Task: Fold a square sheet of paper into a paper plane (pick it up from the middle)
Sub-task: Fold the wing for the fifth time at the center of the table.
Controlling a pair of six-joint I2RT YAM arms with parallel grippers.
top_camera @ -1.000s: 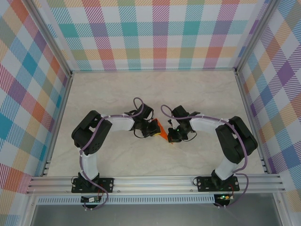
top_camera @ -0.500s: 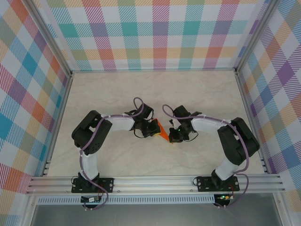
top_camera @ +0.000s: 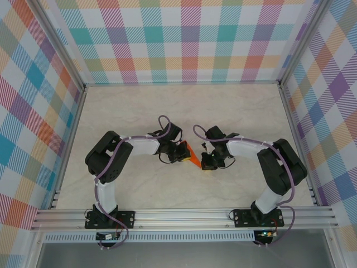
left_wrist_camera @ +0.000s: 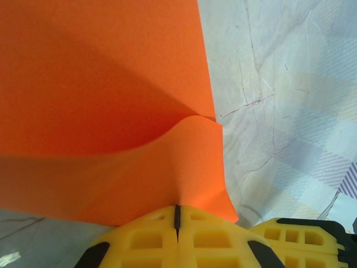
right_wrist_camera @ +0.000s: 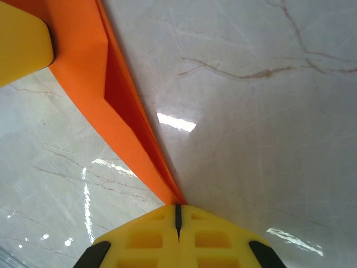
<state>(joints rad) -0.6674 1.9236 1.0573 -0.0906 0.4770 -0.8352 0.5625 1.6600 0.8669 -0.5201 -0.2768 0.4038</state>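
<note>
Two robot arms reach inward from the bottom corners of the overhead view and meet near the middle of a pale marbled table [top_camera: 139,111]. The table is enclosed by pastel plaid walls [top_camera: 189,39]. Between the arms, just right of the frame's centre, is a small piece of folded orange paper [top_camera: 191,157]. The left gripper [top_camera: 182,152] meets the paper's left side and the right gripper [top_camera: 205,162] meets its lower right end.

In the left wrist view, the left gripper [left_wrist_camera: 177,215] has its yellow fingers pressed together at the bottom centre, clamped on the paper's edge. The orange paper [left_wrist_camera: 111,84] fans up from that seam and covers the upper left of the frame, with a curved crease running across it. Marbled tabletop [left_wrist_camera: 279,84] fills the right side. A yellow finger of the right gripper [left_wrist_camera: 301,240] sits in the lower right corner.

In the right wrist view, the right gripper [right_wrist_camera: 178,215] is likewise clenched at the bottom centre, pinching a narrow, pointed, layered end of the paper. The orange paper [right_wrist_camera: 95,67] widens diagonally toward the upper left. There it meets a yellow finger of the left gripper [right_wrist_camera: 22,44]. Glossy tabletop [right_wrist_camera: 251,111] lies behind it. Whether the paper touches the table cannot be told.
</note>
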